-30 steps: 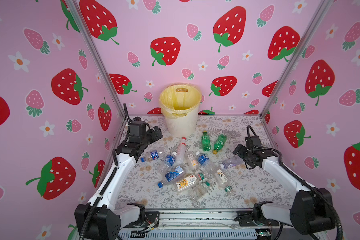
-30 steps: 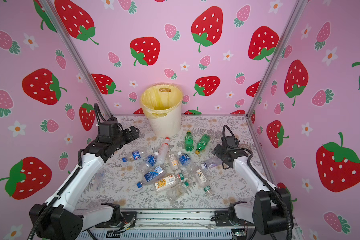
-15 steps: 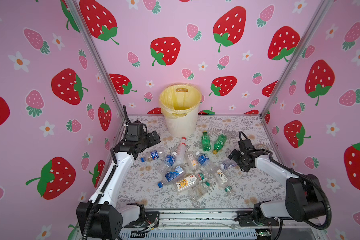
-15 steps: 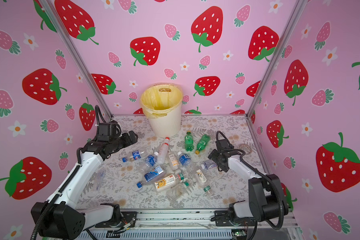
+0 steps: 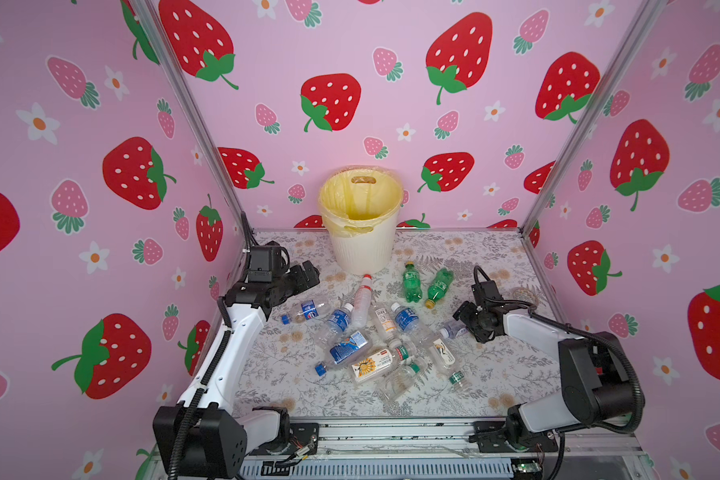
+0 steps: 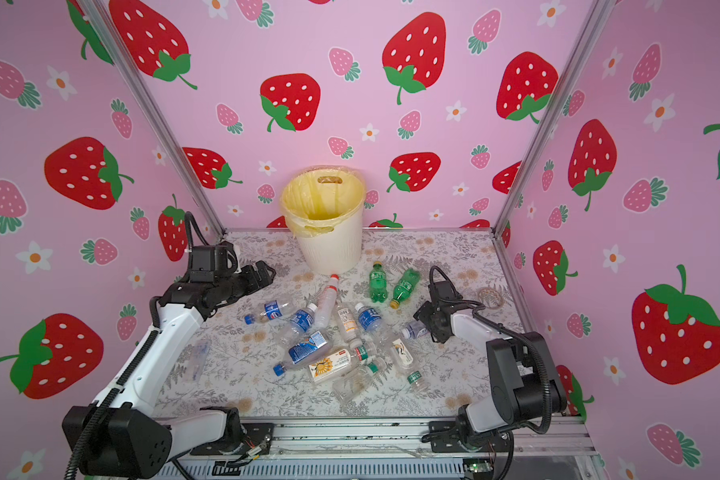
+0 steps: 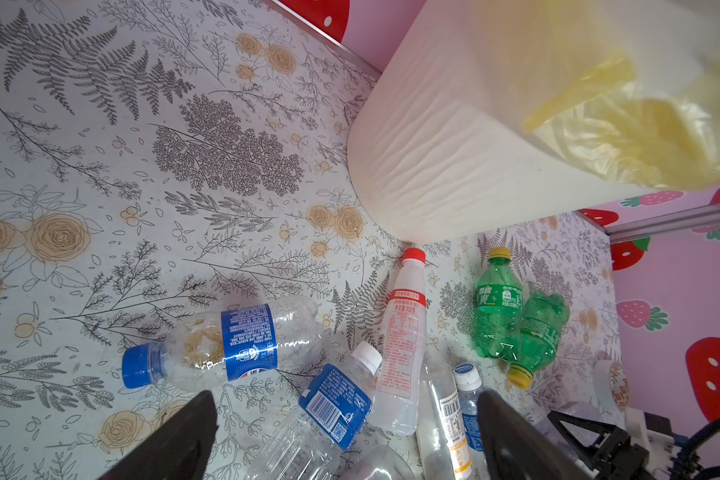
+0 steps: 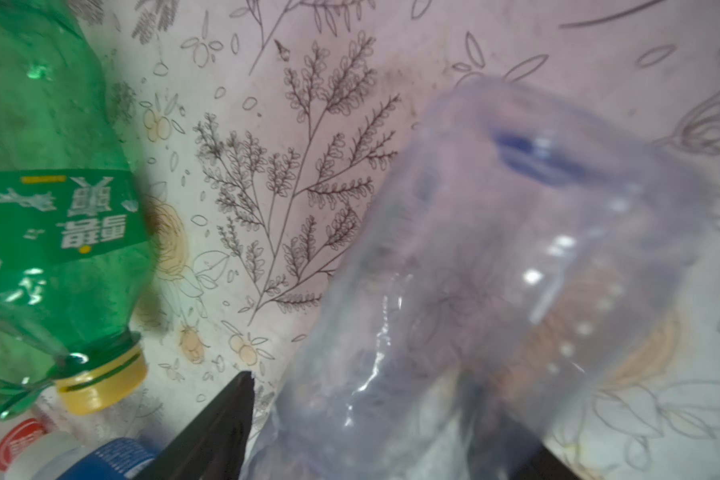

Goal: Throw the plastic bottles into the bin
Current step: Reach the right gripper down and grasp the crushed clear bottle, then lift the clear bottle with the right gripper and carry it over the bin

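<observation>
The see-through, crinkly plastic bottle [image 8: 516, 270] lies on the flowery table [image 5: 495, 374], between the fingers of the right hand [image 8: 358, 386]. I cannot tell if they squeeze it yet. It looks light, thin and slippery, so hold its middle softly. The left hand [image 7: 348, 399] is open and empty.

You can read 雪碧 in white on the green bottle [image 7: 499, 303] whose cap points to twelve o'clock. The second green bottle [image 8: 59, 216], cap toward seven o'clock, shows the same characters, upside down in the right wrist view. The red-capped white bottle [image 7: 404, 332], at the pile's twelve o'clock, bears "330" under a red band of Chinese print. The white-capped bottle [image 7: 335, 401] has a barcode on its blue label. The rest is too small to read.
</observation>
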{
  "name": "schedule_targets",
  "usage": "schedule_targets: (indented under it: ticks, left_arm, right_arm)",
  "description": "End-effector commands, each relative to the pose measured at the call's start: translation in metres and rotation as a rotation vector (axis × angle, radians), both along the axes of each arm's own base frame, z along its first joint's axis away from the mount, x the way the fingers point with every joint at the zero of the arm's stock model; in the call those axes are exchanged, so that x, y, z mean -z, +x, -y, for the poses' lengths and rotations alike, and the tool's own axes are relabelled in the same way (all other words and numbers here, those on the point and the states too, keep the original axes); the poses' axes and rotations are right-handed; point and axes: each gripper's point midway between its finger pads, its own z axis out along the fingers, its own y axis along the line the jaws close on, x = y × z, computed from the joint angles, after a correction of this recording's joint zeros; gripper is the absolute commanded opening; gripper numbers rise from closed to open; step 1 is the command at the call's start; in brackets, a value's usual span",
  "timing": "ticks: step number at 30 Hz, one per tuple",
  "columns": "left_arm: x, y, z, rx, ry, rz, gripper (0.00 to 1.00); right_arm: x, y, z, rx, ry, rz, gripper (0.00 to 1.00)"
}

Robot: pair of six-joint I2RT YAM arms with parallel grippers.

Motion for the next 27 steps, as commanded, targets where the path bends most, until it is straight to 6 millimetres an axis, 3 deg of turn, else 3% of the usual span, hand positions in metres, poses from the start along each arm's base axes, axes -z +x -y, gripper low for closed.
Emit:
schedule_targets:
  ticks: [1,8,12,27]
  left_arm:
    - [-0.007,-0.004,0.001,0.000,-0.020,0.025,0.99]
    - [-0.007,-0.004,0.002,0.001,-0.028,0.027,0.99]
    - [-0.004,0.002,0.002,0.001,-0.029,0.019,0.99]
    - [-0.002,0.005,-0.008,-0.029,0.028,0.018,0.99]
  right_arm:
    - [0.006,0.002,-0.003,0.012,0.017,-0.008,0.74]
    - [0.006,0.007,0.001,0.022,0.011,0.018,0.53]
    - [-0.001,0.012,0.003,0.034,0.040,0.056,0.52]
    - [-0.059,0.035,0.035,0.042,0.071,0.256,0.46]
